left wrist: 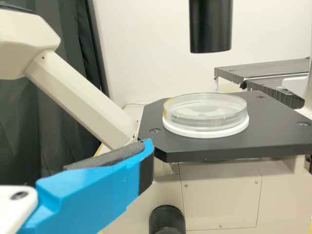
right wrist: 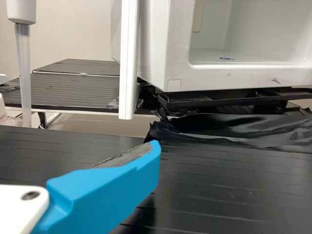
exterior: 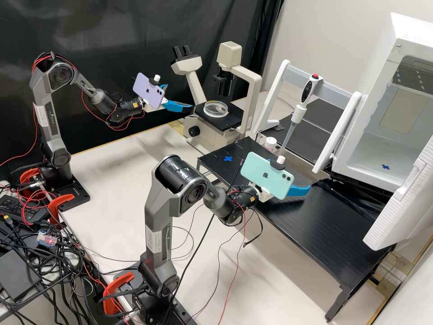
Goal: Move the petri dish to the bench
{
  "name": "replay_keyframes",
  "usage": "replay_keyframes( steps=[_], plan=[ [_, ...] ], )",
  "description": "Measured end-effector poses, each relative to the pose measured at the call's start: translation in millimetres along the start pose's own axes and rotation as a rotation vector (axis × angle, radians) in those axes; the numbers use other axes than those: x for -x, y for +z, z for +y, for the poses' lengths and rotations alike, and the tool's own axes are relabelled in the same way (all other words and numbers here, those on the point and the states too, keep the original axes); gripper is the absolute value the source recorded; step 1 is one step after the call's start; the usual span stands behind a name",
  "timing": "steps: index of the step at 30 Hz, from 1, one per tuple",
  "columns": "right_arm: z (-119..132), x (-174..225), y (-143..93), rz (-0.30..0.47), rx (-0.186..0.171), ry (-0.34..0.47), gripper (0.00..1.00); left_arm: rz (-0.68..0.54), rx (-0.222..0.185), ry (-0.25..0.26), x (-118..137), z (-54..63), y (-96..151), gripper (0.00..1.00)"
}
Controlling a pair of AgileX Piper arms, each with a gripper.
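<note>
The clear, round petri dish (exterior: pixel 215 108) rests with a white rim or ring at its base on the microscope's black stage (exterior: pixel 230 120); the left wrist view shows the dish (left wrist: pixel 204 111) too. Just left of the stage in the high view is my left gripper (exterior: pixel 180 96), open and apart from the dish. One finger of this gripper (left wrist: pixel 148 156) reaches beside the stage's near corner in its wrist view. My right gripper (exterior: pixel 298 186) is open over the black bench (exterior: pixel 311 225), holding nothing; in its wrist view the gripper (right wrist: pixel 155 156) shows one finger.
The microscope's lens column (left wrist: pixel 210 27) hangs above and behind the dish. A pipette (exterior: pixel 298 113) hangs on a white stand behind the bench, near a white-capped bottle (exterior: pixel 270 143). A blue cross (exterior: pixel 228 159) marks the bench; the white open-doored chamber (exterior: pixel 361 167) stands right.
</note>
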Motion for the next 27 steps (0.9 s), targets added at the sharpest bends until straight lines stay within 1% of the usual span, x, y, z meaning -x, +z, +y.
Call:
replay_keyframes(
  steps=[8, 12, 16, 17, 19, 21, 23, 25, 26, 27],
  plan=[
    [-0.2, 0.3, 0.2, 0.000, 0.000, 0.000, 1.00, 0.000, 0.000, 0.000, 0.0, 0.0, 0.0, 1.00],
    [-0.6, 8.5, 0.0, 0.001, 0.000, -0.001, 1.00, 0.000, 0.000, 0.000, 0.0, 0.0, 0.0, 1.00],
    [-0.2, 18.2, -6.9, 0.029, -0.003, 0.009, 1.00, 0.000, 0.000, 0.000, 0.0, 0.0, 0.0, 1.00],
    [-1.4, 21.9, -10.9, 0.042, -0.012, 0.013, 1.00, 0.000, 0.000, 0.000, 0.0, 0.0, 0.0, 1.00],
    [-4.8, 27.3, -18.8, 0.072, -0.014, 0.007, 1.00, 0.000, 0.000, 0.000, 0.0, 0.0, 0.0, 1.00],
    [-9.7, 35.0, -32.2, 0.134, 0.003, -0.002, 1.00, 0.000, 0.000, 0.000, 0.0, 0.0, 0.0, 1.00],
    [-13.7, 39.0, -41.6, 0.167, 0.012, -0.011, 1.00, 0.000, 0.000, 0.000, 0.0, 0.0, 0.0, 1.00],
    [-19.3, 43.4, -53.0, 0.193, 0.012, -0.016, 1.00, 0.000, 0.000, 0.000, 0.0, 0.0, 0.0, 1.00],
    [-24.8, 46.5, -61.2, 0.220, 0.026, -0.029, 1.00, 0.000, 0.000, 0.000, 0.0, 0.0, 0.0, 1.00],
    [-29.2, 49.2, -67.8, 0.248, 0.051, -0.044, 1.00, 0.000, 0.000, 0.000, 0.0, 0.0, 0.0, 1.00]
  ],
)
